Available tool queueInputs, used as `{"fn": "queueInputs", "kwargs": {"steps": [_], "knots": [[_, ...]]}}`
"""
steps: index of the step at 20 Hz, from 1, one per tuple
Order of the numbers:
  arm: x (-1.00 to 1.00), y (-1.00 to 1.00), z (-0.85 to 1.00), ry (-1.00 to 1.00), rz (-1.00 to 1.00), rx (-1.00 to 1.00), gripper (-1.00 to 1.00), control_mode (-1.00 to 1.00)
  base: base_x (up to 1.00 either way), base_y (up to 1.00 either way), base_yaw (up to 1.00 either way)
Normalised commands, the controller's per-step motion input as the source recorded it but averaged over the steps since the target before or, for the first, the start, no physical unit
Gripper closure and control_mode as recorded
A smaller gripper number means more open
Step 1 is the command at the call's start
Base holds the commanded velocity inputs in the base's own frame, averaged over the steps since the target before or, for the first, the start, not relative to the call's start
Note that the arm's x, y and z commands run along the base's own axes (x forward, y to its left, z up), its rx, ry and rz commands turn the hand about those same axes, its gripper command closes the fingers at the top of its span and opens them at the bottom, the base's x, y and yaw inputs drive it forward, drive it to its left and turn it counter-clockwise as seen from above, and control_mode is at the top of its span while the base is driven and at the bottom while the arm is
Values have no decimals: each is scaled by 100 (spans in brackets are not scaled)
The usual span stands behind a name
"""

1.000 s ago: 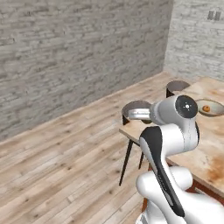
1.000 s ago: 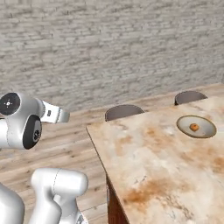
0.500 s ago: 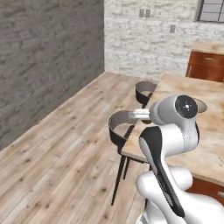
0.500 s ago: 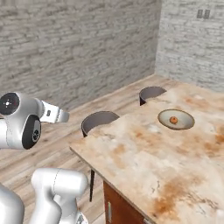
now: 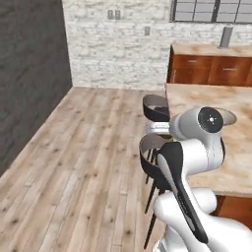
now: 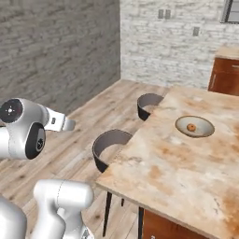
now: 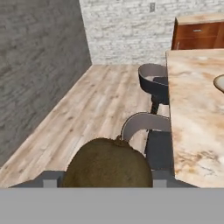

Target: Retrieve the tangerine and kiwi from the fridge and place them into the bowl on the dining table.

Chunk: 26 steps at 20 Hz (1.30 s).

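In the hand view the kiwi [image 7: 107, 164], a brown-olive ball, sits right in front of the camera with my gripper [image 7: 107, 180] shut on it. Grey finger parts show low on either side of it. My hand [image 6: 63, 123] hangs over the wood floor, left of the dining table [image 6: 186, 172], beside the stools. The beige bowl [image 6: 194, 126] rests on the table's marbled top with the orange tangerine [image 6: 191, 127] inside it. The bowl's rim [image 7: 220, 83] also shows at the right edge of the hand view. The fridge is out of view.
Two dark round stools [image 6: 112, 147] [image 6: 148, 103] stand along the table's left side, between my hand and the tabletop. A wood-fronted wall counter [image 5: 211, 66] runs along the back brick wall. Open wood floor [image 5: 83, 147] lies to the left.
Both base views have swung round with the base. The table and stools now sit nearer and the back wall with the counter has come into view. The tangerine stays in the bowl.
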Motion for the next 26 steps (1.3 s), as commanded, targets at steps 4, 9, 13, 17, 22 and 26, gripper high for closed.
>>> {"fn": "queueInputs", "kwargs": {"steps": [4,9,13,17,22,26], "knots": [[0,0,0,0,0,0,100,100,42,100,-54],[0,0,0,0,0,0,100,100,63,73,-74],[0,0,0,0,0,0,100,100,40,49,-85],[0,0,0,0,0,0,100,100,38,48,-86],[0,0,0,0,0,0,100,100,40,59,-82],[0,0,0,0,0,0,100,100,29,84,-72]]}}
